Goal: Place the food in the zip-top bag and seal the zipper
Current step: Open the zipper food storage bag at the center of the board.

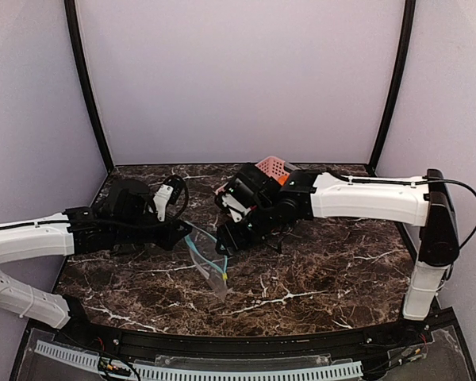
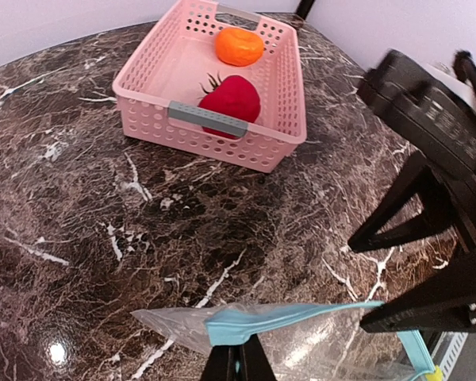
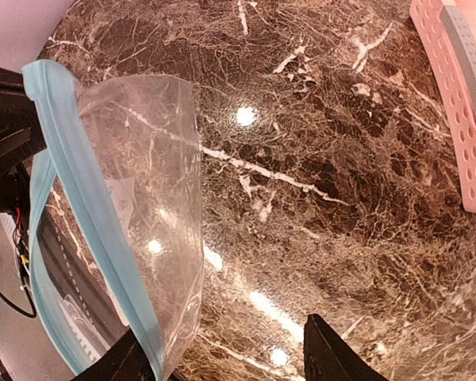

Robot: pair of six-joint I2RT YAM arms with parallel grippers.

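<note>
Top view: zip-top bag (image 1: 209,266) mid-table (image 1: 325,270), between left gripper (image 1: 181,235) and right gripper (image 1: 227,240).

Left wrist: left gripper pressed together on zipper (image 2: 289,317). Orange food (image 2: 239,46) and red food (image 2: 232,99) in pink basket (image 2: 143,103), well apart from bag.

Right wrist: right gripper spread, one finger just beside zipper, pinching nothing. Bag probably light, floppy, slick; grasp stiffer zipper edge.

Basket (image 2: 182,131) at back of desk (image 2: 103,238); far food (image 2: 239,46) and near food (image 2: 232,100) inside, near food by front wall. Bag (image 1: 209,266) before basket, mid-desk, between left tool (image 1: 186,234) and right tool (image 1: 226,242), top edge in left tool
</note>
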